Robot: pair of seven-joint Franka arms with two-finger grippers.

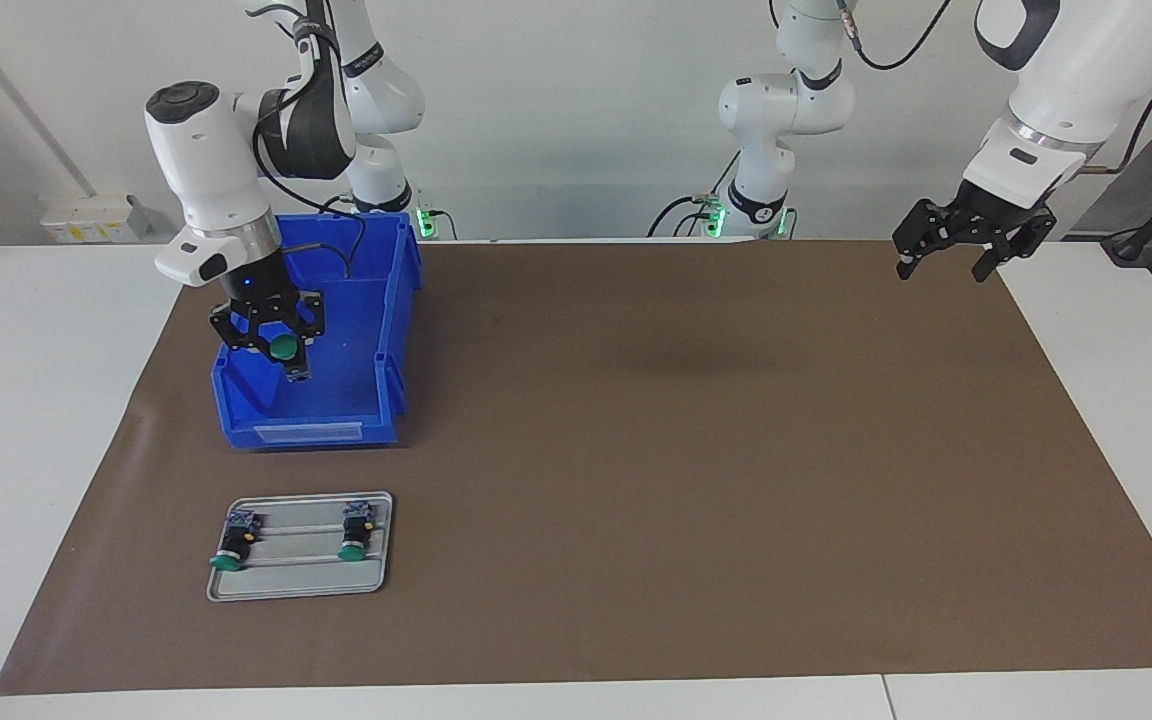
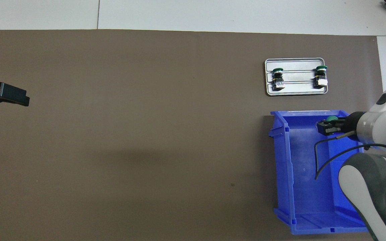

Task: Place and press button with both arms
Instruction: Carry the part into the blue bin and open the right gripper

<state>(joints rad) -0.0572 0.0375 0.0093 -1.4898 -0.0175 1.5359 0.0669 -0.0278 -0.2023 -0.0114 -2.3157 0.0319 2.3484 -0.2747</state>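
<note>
Facing view: the right hand [image 1: 276, 345] is hanging over the open blue bin [image 1: 336, 400] at the right arm's end of the tabletop [image 1: 36, 400], its fingers clamped on a button [image 1: 284, 347] whose green cap is facing the camera. The button is sitting clear above the bin floor. Overhead view is confirming this: the right hand [image 2: 328, 127] is gripping the same button [image 2: 332, 118] over the part of the bin [image 2: 283, 160] lying farthest from the robots.

2 more buttons are lying on a grey metal tray [image 1: 301, 580], which is resting on the brown mat [image 1: 686, 450] farther from the robots than the bin and near it. 1 button [image 1: 234, 545] is lying toward the right arm's end of the tray, the other button [image 1: 355, 535] toward the left arm's end; both are lying on their sides, green caps pointing away from the robots.

The left hand [image 1: 946, 262] is waiting in the air over the mat's edge at the left arm's end, fingers spread wide, holding nothing.
</note>
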